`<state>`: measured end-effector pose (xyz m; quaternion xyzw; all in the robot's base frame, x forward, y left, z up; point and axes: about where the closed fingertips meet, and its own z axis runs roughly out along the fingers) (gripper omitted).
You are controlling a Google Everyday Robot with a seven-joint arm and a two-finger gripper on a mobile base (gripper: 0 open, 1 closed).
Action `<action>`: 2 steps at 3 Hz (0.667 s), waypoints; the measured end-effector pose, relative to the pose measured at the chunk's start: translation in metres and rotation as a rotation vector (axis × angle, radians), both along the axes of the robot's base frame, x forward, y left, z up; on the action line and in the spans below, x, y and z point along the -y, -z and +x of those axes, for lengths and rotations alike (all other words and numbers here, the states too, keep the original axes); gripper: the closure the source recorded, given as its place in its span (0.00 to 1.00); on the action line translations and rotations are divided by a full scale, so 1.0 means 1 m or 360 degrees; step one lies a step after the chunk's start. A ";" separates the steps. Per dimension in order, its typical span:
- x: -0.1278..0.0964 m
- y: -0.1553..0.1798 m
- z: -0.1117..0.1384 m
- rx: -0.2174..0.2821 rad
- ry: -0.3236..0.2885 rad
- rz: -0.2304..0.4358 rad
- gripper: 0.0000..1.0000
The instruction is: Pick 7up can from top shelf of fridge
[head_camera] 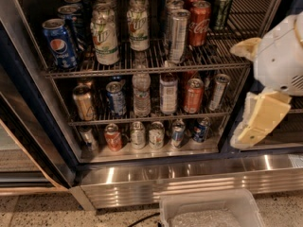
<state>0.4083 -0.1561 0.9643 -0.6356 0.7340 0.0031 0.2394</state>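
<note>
Two 7up cans stand at the front of the top shelf [142, 68] of the fridge [33, 126]: one [105, 39] left of centre, another [138, 28] beside it, with more behind. A blue Pepsi can [59, 42] stands to their left. A plain silver slim can [176, 36] and a red Coca-Cola can [199, 22] stand to their right. My gripper [249, 86] is at the right, outside the shelf's right end, well to the right of the 7up cans. Its cream fingers [259, 122] are spread apart and hold nothing.
One lower wire shelf and the fridge floor hold several cans and a water bottle [141, 91]. The ribbed steel base [189, 176] runs below. A clear plastic bin [210, 211] sits on the floor in front. A dark post [246, 98] stands right of the shelves.
</note>
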 end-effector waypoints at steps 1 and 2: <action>-0.041 0.000 -0.007 0.0113 -0.0173 0.0136 0.00; -0.041 0.000 -0.007 0.0113 -0.0172 0.0137 0.00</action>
